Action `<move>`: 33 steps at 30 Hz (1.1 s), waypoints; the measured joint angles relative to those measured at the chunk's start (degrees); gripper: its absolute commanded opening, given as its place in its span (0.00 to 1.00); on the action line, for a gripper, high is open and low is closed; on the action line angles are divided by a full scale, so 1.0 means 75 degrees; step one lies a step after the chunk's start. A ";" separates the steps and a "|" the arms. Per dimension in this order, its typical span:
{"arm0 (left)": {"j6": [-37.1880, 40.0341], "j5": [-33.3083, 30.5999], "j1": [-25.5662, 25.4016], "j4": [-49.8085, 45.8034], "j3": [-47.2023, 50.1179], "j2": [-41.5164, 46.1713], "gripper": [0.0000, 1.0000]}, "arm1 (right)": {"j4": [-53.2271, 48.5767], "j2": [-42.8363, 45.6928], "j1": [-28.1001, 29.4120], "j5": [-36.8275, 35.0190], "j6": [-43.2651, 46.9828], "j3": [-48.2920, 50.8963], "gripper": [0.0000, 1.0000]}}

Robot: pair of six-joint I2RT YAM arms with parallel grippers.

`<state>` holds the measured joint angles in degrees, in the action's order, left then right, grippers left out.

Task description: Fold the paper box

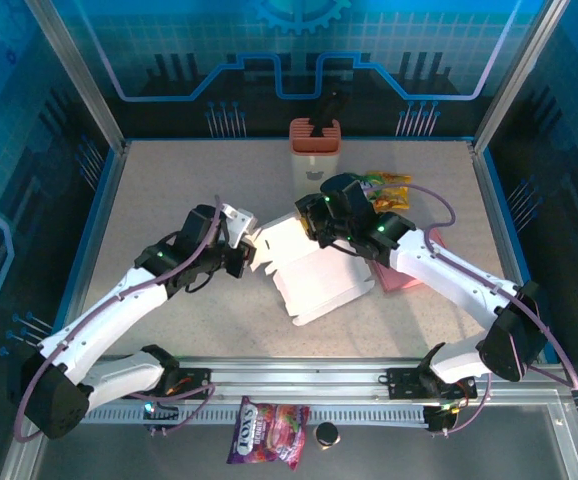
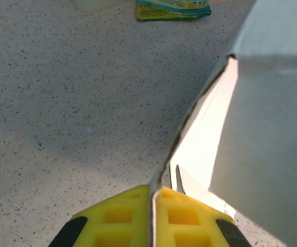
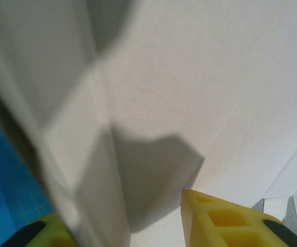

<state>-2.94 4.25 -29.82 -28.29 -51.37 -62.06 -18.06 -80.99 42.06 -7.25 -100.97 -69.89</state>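
A speckled grey table [image 1: 169,200], walled by blue panels, is seen from above. The white paper box [image 1: 314,275] lies near its centre, partly raised, between the two arms. The left gripper [image 1: 247,248] is set at the box's left flap and the right gripper [image 1: 309,222] at its rear edge. A pink holder [image 1: 315,145] and snack packets [image 1: 389,190] are seen behind, and a sweets bag [image 1: 269,432] by the near rail

In the left wrist view, the yellow fingers [image 2: 123,218] are pressed together on the thin edge of a flap, which rises away to the box wall on the right

In the right wrist view, the fingers [image 3: 225,221] are parted part-way. A white panel stands between them, close to the left finger and apart from the right one, so nothing is judged to be clamped there

The step in hand is judged to be the raising of a side wall. Next, a firm pinch on the flap is called for while the panel is pushed over along its crease
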 measured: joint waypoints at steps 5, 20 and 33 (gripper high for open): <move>-0.0015 -0.0020 -0.0006 0.0000 -0.0047 -0.0020 0.00 | -0.0041 -0.0052 0.0000 -0.0003 0.0035 -0.0172 0.25; -0.0020 -0.0020 -0.0006 -0.0085 -0.0085 -0.0172 0.00 | -0.0035 -0.0085 0.0000 0.0035 0.0125 -0.0248 0.26; -0.0020 -0.0017 -0.0006 -0.0192 -0.0090 -0.0315 0.00 | -0.0017 -0.0087 0.0000 0.0227 0.0108 -0.0248 0.27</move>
<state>-3.09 4.12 -29.87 -29.74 -52.05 -64.42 -18.20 -81.65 42.06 -5.54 -100.16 -71.75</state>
